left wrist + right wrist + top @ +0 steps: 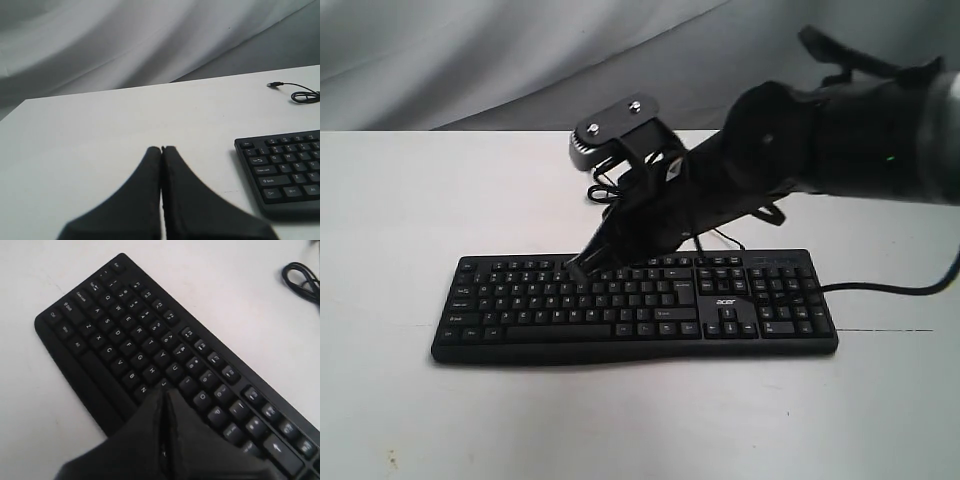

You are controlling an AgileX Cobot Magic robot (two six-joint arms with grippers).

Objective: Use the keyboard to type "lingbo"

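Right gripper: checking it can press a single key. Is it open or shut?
Shut. On the right gripper the fingers meet along a thin seam, forming one point over the keyboard.

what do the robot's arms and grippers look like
The left gripper and right gripper have matte black fingers, wedges tapering to narrow tips. The right arm is bulky and black, with a small green light and a black bracket carrying two silver bolts.
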